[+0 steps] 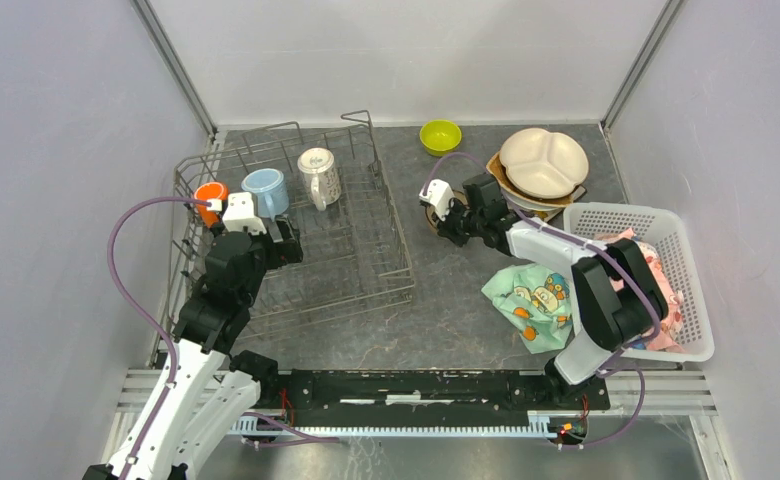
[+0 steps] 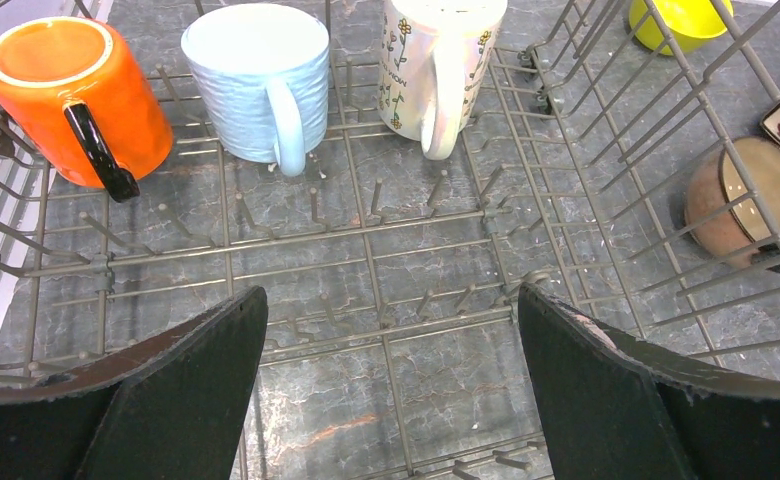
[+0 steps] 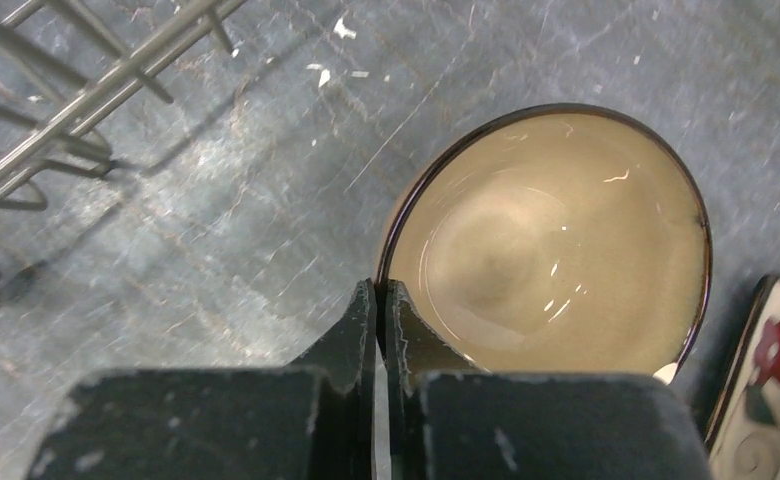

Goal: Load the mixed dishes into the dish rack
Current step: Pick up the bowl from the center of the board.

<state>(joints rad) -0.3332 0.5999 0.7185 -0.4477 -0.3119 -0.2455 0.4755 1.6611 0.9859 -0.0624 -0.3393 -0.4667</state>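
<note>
The dish rack (image 1: 398,262) stands at the left and holds three upturned mugs in a row: orange (image 2: 66,95), light-blue (image 2: 261,80) and white patterned (image 2: 436,60). My left gripper (image 2: 391,296) hovers open over the rack's bare wire floor, with nothing between its fingers. Just right of the rack, my right gripper (image 3: 380,292) is shut on the near rim of the tan bowl (image 3: 556,250), one finger inside and one outside. From above, the bowl (image 1: 429,213) is mostly hidden under that gripper (image 1: 444,222). A lime-green bowl (image 1: 440,135) sits at the back, beside the cream three-section plate (image 1: 543,160), which tops a stack of plates.
A white perforated basket (image 1: 688,262) with a pink cloth stands at the right edge. A teal patterned cloth (image 1: 531,295) lies in front of the plate stack. A flower-patterned plate edge (image 3: 776,375) lies close to the bowl's right side. The rack's raised wire side (image 3: 86,90) is just left of the bowl.
</note>
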